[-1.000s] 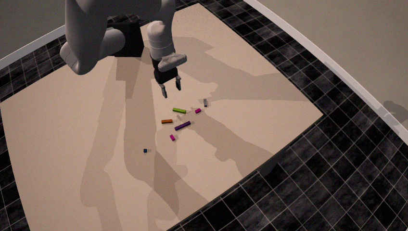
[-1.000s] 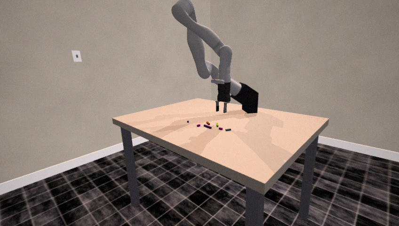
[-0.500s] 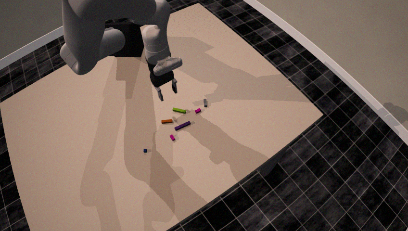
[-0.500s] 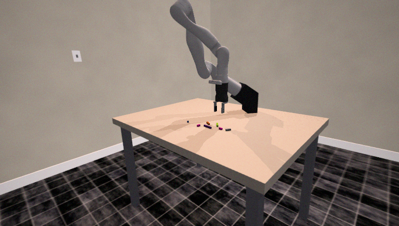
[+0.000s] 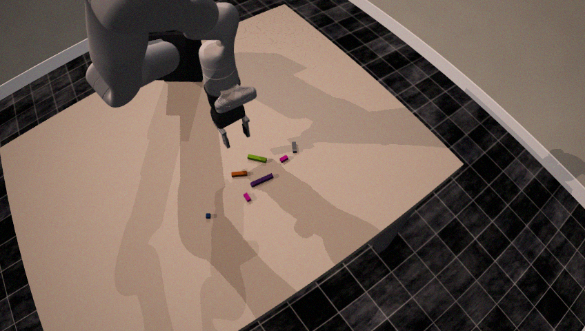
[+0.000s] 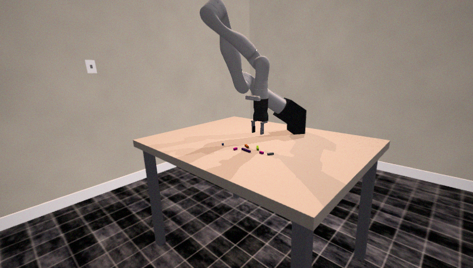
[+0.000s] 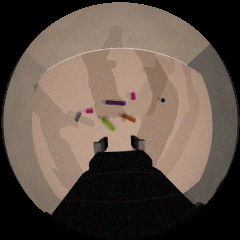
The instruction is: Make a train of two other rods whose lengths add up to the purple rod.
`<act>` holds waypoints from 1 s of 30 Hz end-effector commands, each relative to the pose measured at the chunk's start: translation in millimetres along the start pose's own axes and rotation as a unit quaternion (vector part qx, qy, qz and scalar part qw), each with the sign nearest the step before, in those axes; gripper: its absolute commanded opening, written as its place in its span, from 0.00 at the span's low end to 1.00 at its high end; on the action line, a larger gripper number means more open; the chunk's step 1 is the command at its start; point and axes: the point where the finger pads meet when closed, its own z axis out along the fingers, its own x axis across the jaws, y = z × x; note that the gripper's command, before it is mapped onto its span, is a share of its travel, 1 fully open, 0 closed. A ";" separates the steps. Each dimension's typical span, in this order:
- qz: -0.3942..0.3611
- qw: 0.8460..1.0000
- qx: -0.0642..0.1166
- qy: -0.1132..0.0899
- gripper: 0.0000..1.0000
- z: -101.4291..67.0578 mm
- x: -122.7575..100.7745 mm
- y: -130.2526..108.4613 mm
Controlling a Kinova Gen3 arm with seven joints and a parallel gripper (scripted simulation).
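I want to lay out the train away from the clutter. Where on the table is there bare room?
Bare room: the wide stretch left of the blue rod, and the near-right area beyond the grey rod toward the table edge. Crowded: around the purple rod, orange rod and lime rod, below the open gripper.

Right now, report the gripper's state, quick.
Gripper: open, fingers wide apart, holding nothing, above the table near the lime rod.
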 end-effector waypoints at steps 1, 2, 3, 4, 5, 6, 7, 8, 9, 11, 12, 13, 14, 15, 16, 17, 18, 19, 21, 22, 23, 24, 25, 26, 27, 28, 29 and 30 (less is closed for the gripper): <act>0.008 1.000 -0.003 -0.003 1.00 1.5 4.1 0.1; 0.008 1.000 -0.003 -0.003 1.00 1.5 3.9 0.2; 0.008 1.000 -0.003 -0.003 1.00 1.5 3.9 0.2; 0.008 1.000 -0.003 -0.003 1.00 1.5 3.9 0.2; 0.008 1.000 -0.003 -0.003 1.00 1.5 3.9 0.2; 0.008 1.000 -0.003 -0.003 1.00 1.5 3.9 0.2; 0.009 1.000 -0.003 -0.003 1.00 2.5 7.5 0.1; 0.009 1.000 -0.003 -0.003 1.00 2.5 7.5 0.1; 0.009 1.000 -0.003 -0.003 1.00 2.5 7.5 0.1; 0.009 1.000 -0.003 -0.003 1.00 2.5 7.5 0.1; 0.009 1.000 -0.004 -0.003 1.00 3.4 10.6 0.0; 0.009 1.000 -0.004 -0.003 1.00 3.4 10.6 0.0; 0.009 1.000 -0.004 -0.003 1.00 3.4 10.6 0.0; 0.009 1.000 -0.004 -0.003 1.00 3.4 10.6 0.0; 0.009 1.000 -0.004 -0.003 1.00 3.4 10.6 0.0; 0.010 1.000 -0.004 -0.003 1.00 4.1 13.1 0.0; 0.010 1.000 -0.004 -0.003 1.00 4.1 13.1 0.0; 0.010 1.000 -0.004 -0.003 1.00 4.1 13.1 0.0; 0.010 1.000 -0.004 -0.003 1.00 4.1 13.1 0.0; 0.010 1.000 -0.004 -0.003 1.00 4.7 15.1 0.0; 0.010 1.000 -0.004 -0.003 1.00 4.7 15.1 0.0; 0.010 1.000 -0.004 -0.003 1.00 4.7 15.1 0.0; 0.010 1.000 -0.004 -0.003 1.00 4.7 15.1 0.0; 0.010 1.000 -0.004 -0.003 1.00 4.7 15.1 0.0; 0.010 1.000 -0.004 -0.003 1.00 4.7 15.1 0.0; 0.010 1.000 -0.004 -0.003 1.00 4.7 15.1 0.0; 0.010 1.000 -0.004 -0.003 1.00 4.7 15.1 0.0; 0.011 1.000 -0.005 -0.003 1.00 5.1 16.7 -0.1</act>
